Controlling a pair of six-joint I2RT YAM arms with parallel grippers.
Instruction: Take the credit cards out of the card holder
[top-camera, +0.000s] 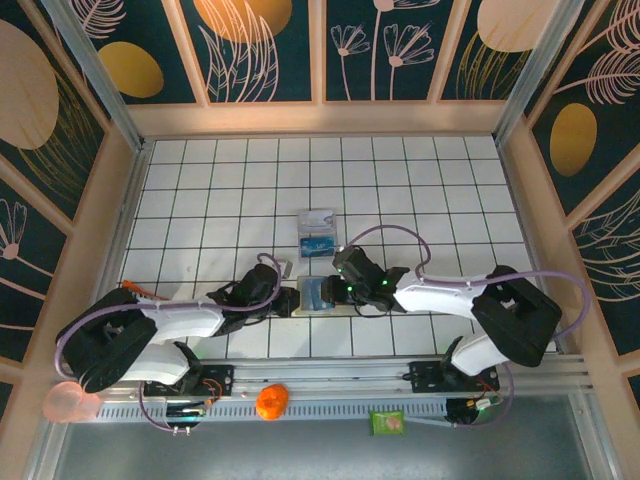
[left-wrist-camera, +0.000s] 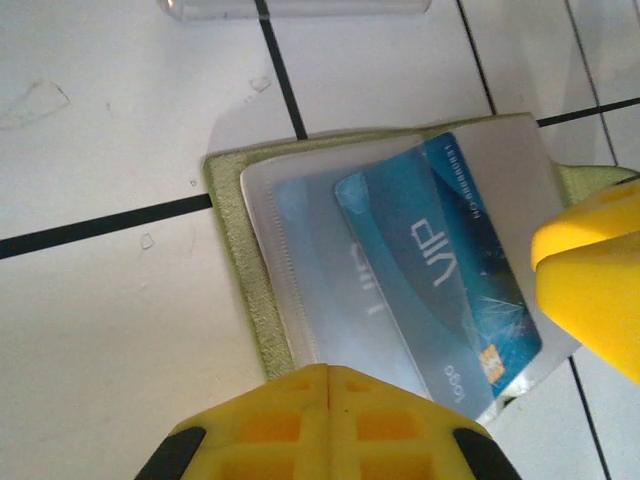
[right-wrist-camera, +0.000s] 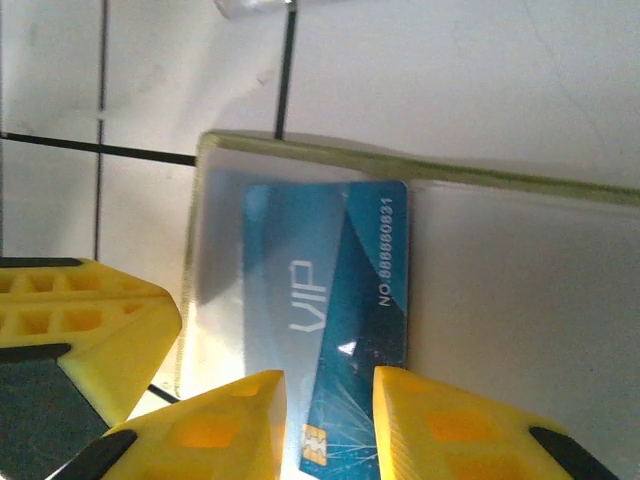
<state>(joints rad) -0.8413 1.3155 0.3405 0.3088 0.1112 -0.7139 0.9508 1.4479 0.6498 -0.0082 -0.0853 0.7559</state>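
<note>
Cards (top-camera: 317, 232): a clear box with blue card in it lies out on the table (top-camera: 200, 200), beyond both sets of jaws and well apart from them. Two overlapping blue cards sit in the holder (left-wrist-camera: 235, 230), between the two grippers.

Left gripper (left-wrist-camera: 327, 420): jaws shut tight, tips over the holder's near edge. We can't tell whether they press it down or pinch anything. Right gripper (right-wrist-camera: 328, 425): jaws narrow, a slit open, with one blue card's chip end showing in the gap. We see no firm pinch.

Risks, as we judge them:
- If the left tips slip or lift, the holder drags along with the card instead of giving it up.
- One blue card lies skewed under the clear sleeve (left-wrist-camera: 300, 250), so a corner may catch on the sleeve's seam and jam.
- The right jaws may skid off the slick, thin card, or nip the sleeve along with it.
- The grippers face each other across the holder, fingers near. A push from either side risks a knock.

Edges and room:
- The holder's green rim runs just ahead of the left tips, with bare tiles beyond it.
- There is little room between the jaws.
- Open tiles behind the right jaws give room for a straight pull back.
- The card box is clear of that line.
</note>
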